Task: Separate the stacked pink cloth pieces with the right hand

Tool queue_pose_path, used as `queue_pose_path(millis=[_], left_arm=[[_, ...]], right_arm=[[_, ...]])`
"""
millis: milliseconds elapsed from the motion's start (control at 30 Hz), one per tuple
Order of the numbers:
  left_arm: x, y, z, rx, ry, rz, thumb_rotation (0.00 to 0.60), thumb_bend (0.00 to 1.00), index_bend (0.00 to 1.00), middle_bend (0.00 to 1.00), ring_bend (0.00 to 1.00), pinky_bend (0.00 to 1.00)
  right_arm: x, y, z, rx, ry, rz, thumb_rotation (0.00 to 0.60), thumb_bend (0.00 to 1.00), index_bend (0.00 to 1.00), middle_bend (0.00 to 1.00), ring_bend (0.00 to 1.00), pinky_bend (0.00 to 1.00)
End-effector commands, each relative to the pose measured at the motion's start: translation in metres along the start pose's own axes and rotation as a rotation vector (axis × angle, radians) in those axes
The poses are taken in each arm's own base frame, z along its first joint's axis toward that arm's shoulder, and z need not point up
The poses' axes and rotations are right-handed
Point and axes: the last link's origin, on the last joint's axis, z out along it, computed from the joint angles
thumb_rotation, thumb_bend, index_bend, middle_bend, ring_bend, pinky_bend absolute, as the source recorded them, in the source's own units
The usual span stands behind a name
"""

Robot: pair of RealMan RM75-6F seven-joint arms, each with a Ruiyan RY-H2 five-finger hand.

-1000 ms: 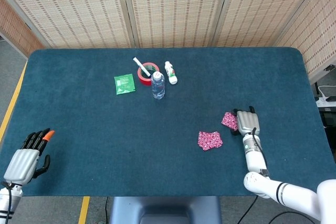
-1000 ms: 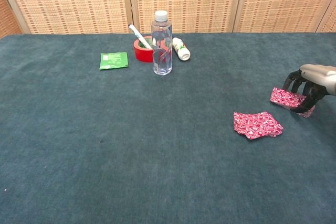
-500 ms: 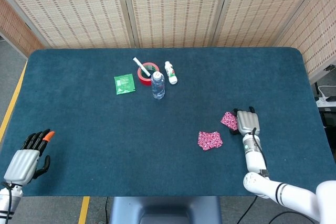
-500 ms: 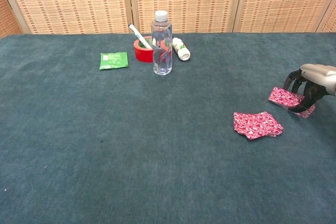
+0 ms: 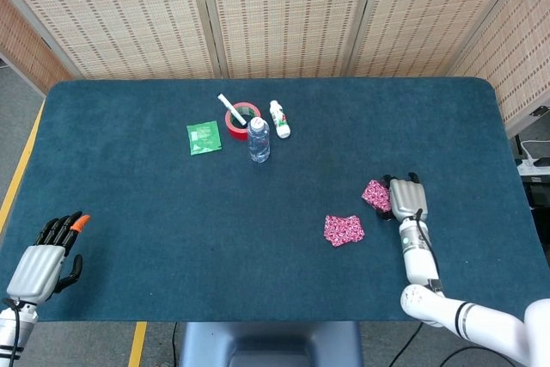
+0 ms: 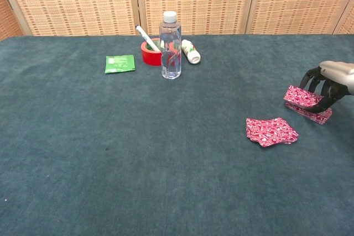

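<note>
Pink patterned cloth piece (image 6: 306, 102) sits pinched in the right hand (image 6: 332, 84), whose dark fingers (image 6: 316, 85) curl over it and hide its far edge. A second pink cloth piece (image 6: 270, 131) lies flat nearby on the teal worktop (image 6: 138, 153). The left hand (image 5: 45, 257) rests at the near edge, fingers loosely apart, holding nothing. Across the worktop stand a water bottle (image 6: 170, 45), red tape roll (image 6: 150, 54) and green packet (image 6: 120, 63).

The table (image 6: 83, 153) wears a matt, napped teal cloth. Both pink cloth pieces (image 6: 270, 131) look like soft printed fabric. The water bottle (image 6: 170, 45) is clear glossy plastic, the red tape roll (image 6: 148, 54) shiny. The right hand (image 5: 406, 199) has a smooth silvery shell and dark fingers (image 6: 316, 84).
</note>
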Motion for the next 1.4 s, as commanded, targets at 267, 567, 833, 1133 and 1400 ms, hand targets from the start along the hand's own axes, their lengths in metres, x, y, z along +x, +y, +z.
queue_pose_path(millis=[267,567,833,1133,1400], left_arm=[[0.002,0.001,-0.001,0.002,0.017,0.016,0.600,0.64,0.00,0.01,0.00,0.07],[-0.004,0.003,-0.003,0.013,0.000,0.037,0.600,0.64,0.00,0.01,0.00,0.07],[-0.006,0.007,-0.002,0.003,-0.004,0.049,0.600,0.64,0.00,0.01,0.00,0.08],[-0.007,0.005,-0.001,0.006,-0.010,0.045,0.600,0.64,0.00,0.01,0.00,0.08],[-0.007,0.005,0.000,0.007,-0.010,0.042,0.600,0.64,0.00,0.01,0.00,0.08]], right_arm=[[0.003,0.006,-0.031,0.091,0.016,-0.016,0.600,0.20,0.56,0.43,0.48,0.10],[-0.012,0.039,-0.095,0.210,0.016,-0.133,0.600,0.20,0.55,0.43,0.48,0.10],[-0.027,0.064,-0.118,0.239,-0.026,-0.148,0.600,0.20,0.55,0.43,0.48,0.10],[-0.045,0.067,-0.119,0.247,-0.025,-0.210,0.600,0.20,0.51,0.43,0.47,0.10],[-0.049,0.069,-0.121,0.257,-0.074,-0.310,0.600,0.20,0.01,0.17,0.19,0.00]])
